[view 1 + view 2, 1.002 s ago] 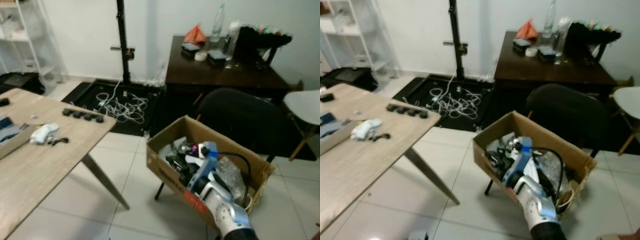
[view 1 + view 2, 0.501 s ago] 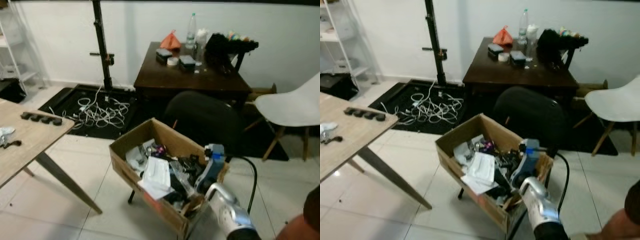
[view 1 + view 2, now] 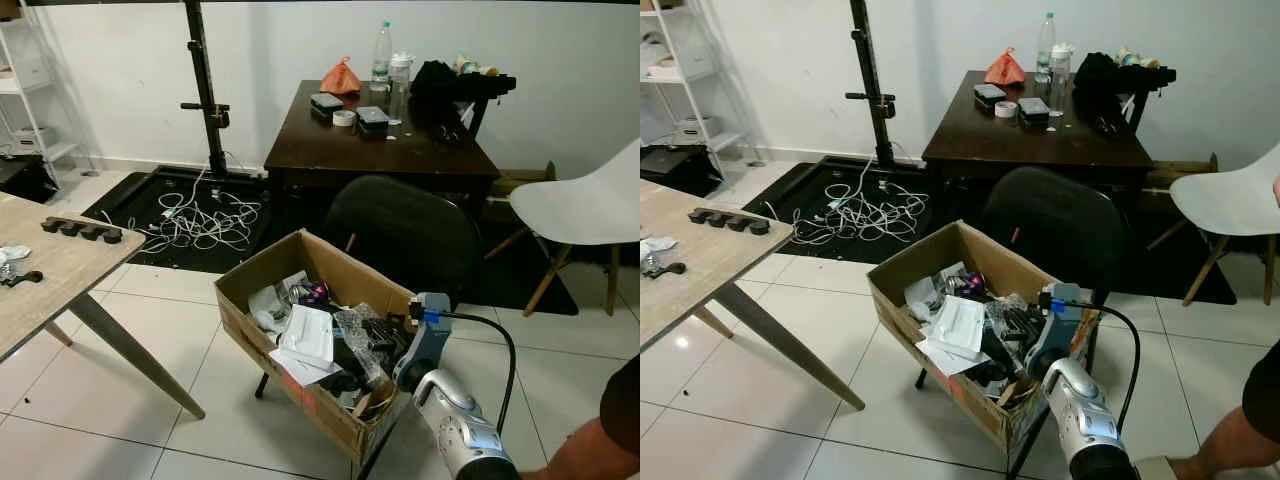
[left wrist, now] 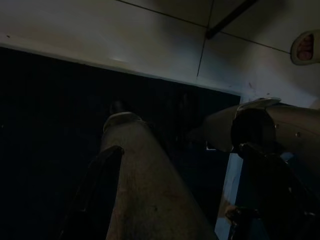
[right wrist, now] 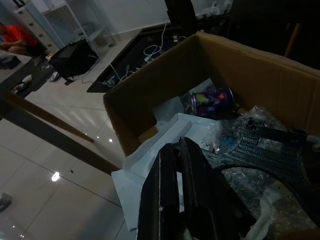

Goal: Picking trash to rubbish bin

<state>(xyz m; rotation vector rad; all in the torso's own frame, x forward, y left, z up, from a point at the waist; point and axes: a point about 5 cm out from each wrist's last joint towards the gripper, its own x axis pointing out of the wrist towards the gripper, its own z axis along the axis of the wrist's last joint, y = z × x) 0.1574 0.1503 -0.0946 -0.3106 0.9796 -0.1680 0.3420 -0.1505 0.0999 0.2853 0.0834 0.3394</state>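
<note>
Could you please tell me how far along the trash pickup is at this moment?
Done: the open brown cardboard box already holds trash, including a flat white foam tray, clear bubble wrap and a purple drink can.
In hand: nothing; the right claw is shut and empty above the box.
Left: crumpled white paper lies on the light wooden table.

the left wrist view is too dark to read the left hand [image 4: 165, 200].
</note>
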